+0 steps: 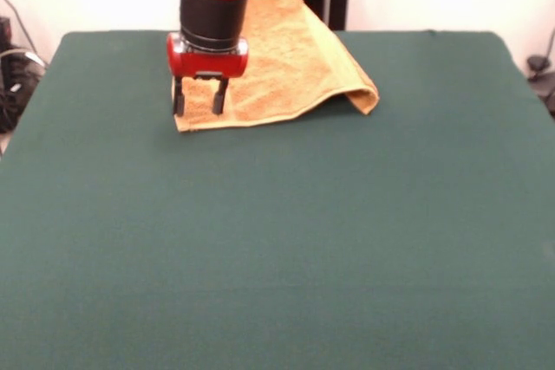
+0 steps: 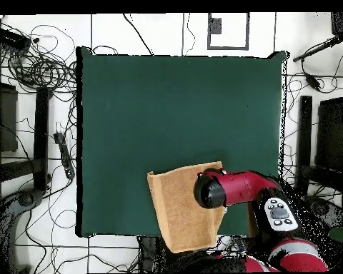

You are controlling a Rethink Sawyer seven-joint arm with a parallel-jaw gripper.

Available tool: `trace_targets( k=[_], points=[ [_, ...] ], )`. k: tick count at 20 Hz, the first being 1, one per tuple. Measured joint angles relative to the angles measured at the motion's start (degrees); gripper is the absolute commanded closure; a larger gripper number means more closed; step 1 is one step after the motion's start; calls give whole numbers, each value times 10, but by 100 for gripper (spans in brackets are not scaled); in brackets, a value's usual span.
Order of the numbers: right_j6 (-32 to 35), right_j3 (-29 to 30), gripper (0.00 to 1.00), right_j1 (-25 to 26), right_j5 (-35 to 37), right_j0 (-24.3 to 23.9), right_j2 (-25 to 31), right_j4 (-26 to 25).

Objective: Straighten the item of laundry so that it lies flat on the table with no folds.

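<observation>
Gripper down on towel (image 1: 286, 62) corner nearest camera, jaws parted a little, holding nothing. Towel mostly spread flat at table (image 1: 277, 240) far edge by robot base, part hanging over edge in overhead view, one side folded under and humped. Best: pinch top layer only at corner, lift low, drag toward table middle, unfolding hump, avoiding tablecloth snag.

You see the orange-yellow towel (image 1: 286, 67) lying at the far edge of the green table (image 1: 277, 240), its right corner folded over, its far side overhanging the edge.
</observation>
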Motion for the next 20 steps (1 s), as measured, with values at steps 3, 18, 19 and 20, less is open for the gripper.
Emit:
trace_targets(
  k=[3,18,19,20],
  points=[
    [0,0,0,0,0,1,-1,1],
    [0,0,100,6,-5,18,-9,11],
    [0,0,100,7,-5,19,-10,11],
    [0,0,100,7,-6,20,-12,11]
  ],
)
